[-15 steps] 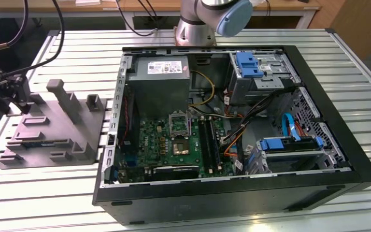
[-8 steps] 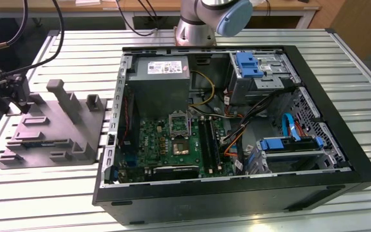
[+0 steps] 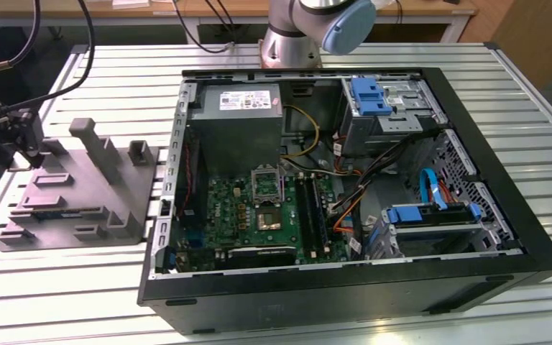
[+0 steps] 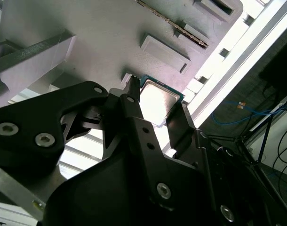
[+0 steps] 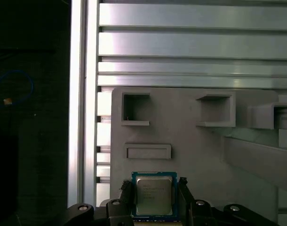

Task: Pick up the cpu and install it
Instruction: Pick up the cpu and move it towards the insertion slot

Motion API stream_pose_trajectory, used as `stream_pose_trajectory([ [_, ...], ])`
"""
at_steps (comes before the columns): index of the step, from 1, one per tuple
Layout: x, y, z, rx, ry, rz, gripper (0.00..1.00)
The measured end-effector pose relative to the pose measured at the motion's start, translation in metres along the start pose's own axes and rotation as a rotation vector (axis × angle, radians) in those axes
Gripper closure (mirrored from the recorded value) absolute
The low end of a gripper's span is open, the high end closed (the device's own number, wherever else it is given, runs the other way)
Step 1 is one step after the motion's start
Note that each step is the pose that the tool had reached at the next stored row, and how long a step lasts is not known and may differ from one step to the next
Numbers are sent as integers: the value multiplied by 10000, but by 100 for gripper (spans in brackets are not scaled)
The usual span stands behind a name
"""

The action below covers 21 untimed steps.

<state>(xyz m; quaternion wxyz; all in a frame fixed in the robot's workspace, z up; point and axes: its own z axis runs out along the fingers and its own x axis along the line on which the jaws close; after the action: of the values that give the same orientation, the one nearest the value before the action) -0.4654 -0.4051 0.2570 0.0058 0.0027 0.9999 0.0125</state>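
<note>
Hand (image 5: 154, 188) clamped on the cpu (image 5: 154, 197). In both wrist views the two black fingers (image 5: 126, 191) lie against opposite side edges of the chip, and I can make out no gap on either side. I cannot confirm how hard they press.

Cpu: silvery lid up, thin green rim showing all round, and square to the moulded pockets beside it. It is held in the air above the grey holder plate (image 5: 181, 136). No shadow shows beneath it, and I judge it already clear of the seat.

Surroundings, exterior view:
- The holder plate sits on the slatted aluminium worktop (image 3: 55, 287), towards the exterior view's left.
- It is just beside the open computer case (image 3: 353, 295).
- The hand hangs low over the plate's far-left corner.
- The socket (image 3: 267, 183) on the green board (image 3: 247, 215) is well apart from the chip, inside the case.

Notes on doing the pick well (judgement):
- The grip bears on thin edges only, so there is little purchase. The fingers look roughly centred along the sides, which should keep the chip from pivoting.
- Squeeze just hard enough to hold. Too much force may bow the thin substrate.
- Keep the lid level and lift straight off the seat. Any sideways drag against the seat's walls could cock the chip between the fingers.
- The underside contacts must touch nothing.
- Keep the gripped orientation unchanged. A socket of this kind probably accepts the chip one way only.
</note>
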Motion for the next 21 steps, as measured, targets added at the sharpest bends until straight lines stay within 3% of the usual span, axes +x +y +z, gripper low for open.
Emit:
stream_pose_trajectory([
  [21,-1,2,-77,-1,-1,0,53],
])
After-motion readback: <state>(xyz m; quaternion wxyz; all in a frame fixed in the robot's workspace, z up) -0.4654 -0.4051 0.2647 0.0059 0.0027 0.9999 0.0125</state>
